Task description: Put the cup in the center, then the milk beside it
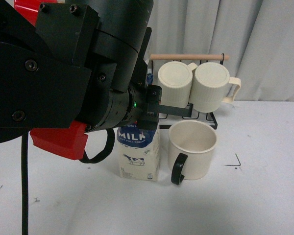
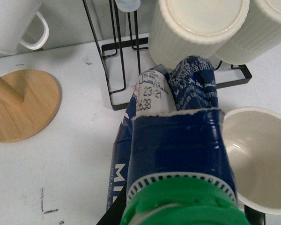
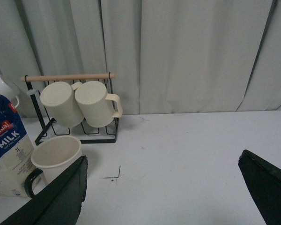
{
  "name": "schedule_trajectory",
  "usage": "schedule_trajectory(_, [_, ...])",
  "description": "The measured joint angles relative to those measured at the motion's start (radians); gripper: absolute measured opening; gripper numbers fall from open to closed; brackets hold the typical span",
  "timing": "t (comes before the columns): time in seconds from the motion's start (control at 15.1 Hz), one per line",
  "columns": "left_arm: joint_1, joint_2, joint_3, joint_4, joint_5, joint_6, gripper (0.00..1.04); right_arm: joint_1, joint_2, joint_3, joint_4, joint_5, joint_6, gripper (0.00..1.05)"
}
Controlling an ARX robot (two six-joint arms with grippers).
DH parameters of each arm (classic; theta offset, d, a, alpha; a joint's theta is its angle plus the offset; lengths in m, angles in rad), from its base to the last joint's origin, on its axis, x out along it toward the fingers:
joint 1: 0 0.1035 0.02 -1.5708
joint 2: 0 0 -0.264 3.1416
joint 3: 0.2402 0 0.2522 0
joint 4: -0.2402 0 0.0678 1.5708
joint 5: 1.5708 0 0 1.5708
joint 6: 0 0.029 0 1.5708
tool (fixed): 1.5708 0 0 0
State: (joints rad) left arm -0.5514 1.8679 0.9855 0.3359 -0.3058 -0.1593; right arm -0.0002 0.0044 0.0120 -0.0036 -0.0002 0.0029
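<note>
2 hands show, and only 1 is at work. Nearest the front camera, the left arm (image 1: 54,73) fills the left of the view, and the left hand (image 1: 151,110) sits on the top of the milk (image 1: 138,156). The left wrist view looks at a slant over the green cap (image 2: 178,206), but no fingers show there. I cannot tell whether the hand is clenched on the carton or has let go.

The milk stands upright on the desk (image 1: 255,196), base flat as far as I can see. Just beside it, on the robot's right, is the cup (image 1: 192,147), upright with its black handle (image 1: 178,169) turned toward the robot. A narrow gap parts them in the front view. The cup looks placed, and the milk looks set down next to it, so I judge the step to be finishing that placement.

To do it well, the fingers should part evenly and the hand should rise straight up. A sideways pull could tip so tall a carton into the cup.

Behind both is the rack (image 1: 206,116) with 2 ribbed mugs (image 1: 175,83) hanging close over the hand. A retreat should therefore come back toward the robot, not forward. A curtain (image 1: 264,39) closes the scene.

The right hand (image 3: 163,159) is spread wide and carries nothing, well apart from the cup over bare desk.
</note>
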Motion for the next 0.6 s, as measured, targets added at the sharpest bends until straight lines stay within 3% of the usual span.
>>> schedule_trajectory(0.07, [-0.006, 0.0, 0.005, -0.006, 0.003, -0.015, 0.25, 0.0, 0.0, 0.0, 0.0, 0.0, 0.0, 0.98])
schedule_trajectory(0.13, [-0.014, 0.0, 0.017, -0.014, 0.006, -0.025, 0.21, 0.0, 0.0, 0.0, 0.0, 0.0, 0.0, 0.98])
schedule_trajectory(0.2, [-0.018, 0.0, 0.017, -0.017, 0.021, -0.042, 0.27, 0.0, 0.0, 0.0, 0.0, 0.0, 0.0, 0.98])
schedule_trajectory(0.6, [-0.015, -0.121, -0.008, -0.01, 0.069, -0.196, 0.92, 0.0, 0.0, 0.0, 0.0, 0.0, 0.0, 0.98])
